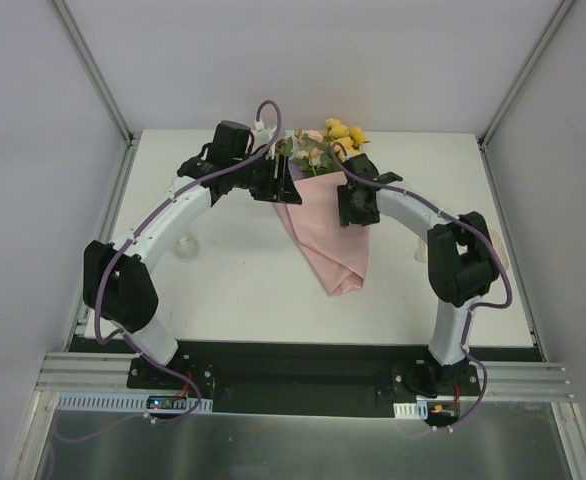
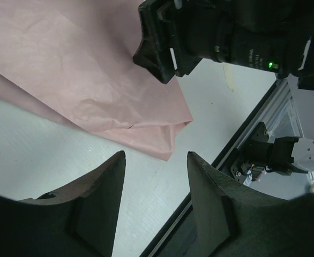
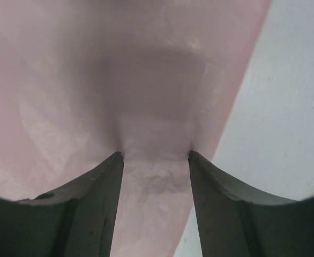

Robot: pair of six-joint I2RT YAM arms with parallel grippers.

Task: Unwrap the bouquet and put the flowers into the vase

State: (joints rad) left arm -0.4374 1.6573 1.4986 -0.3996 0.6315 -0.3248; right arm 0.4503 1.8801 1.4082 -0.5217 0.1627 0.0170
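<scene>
Black fingers (image 3: 92, 198) of the right gripper (image 3: 155, 155) fill the bottom of the right wrist view. They are seen spread, with a crumpled ridge of pink paper (image 3: 119, 80) lying between the tips. The paper is straddled; no firm pinch is shown.

Task thing: cone-shaped bouquet wrapped in pink paper (image 1: 325, 230), laid flat on the white table (image 1: 233, 290), wrap not yet opened. Its long axis runs near to far. The pointed tip is toward the arm bases, and the yellow and pink flowers (image 1: 339, 134) stick out of the far end.

Relative to the bouquet:
- The right gripper is set on its right edge near the mouth end, directly over paper.
- The left gripper (image 2: 155, 158) is found at its left edge near the mouth, also spread, nothing between the fingers. Bare table is seen under them, with a folded corner of the wrap just beyond.

Both arms flank the wide end. The right one is judged nearer, being already on the wrap. The coming move is judged to turn on that: a flap is to be taken at the right edge and peeled across the long axis, away from the stems, while the left side is steadied.

The clear glass vase is made out in the top external view, on the table left of the bouquet.

Writing: small white print is seen on the black camera barrel (image 2: 243, 51) beyond the bouquet in the left wrist view, too small to be read. A green indicator light (image 2: 270, 65) is lit beside it. No brands or labels are seen elsewhere.
</scene>
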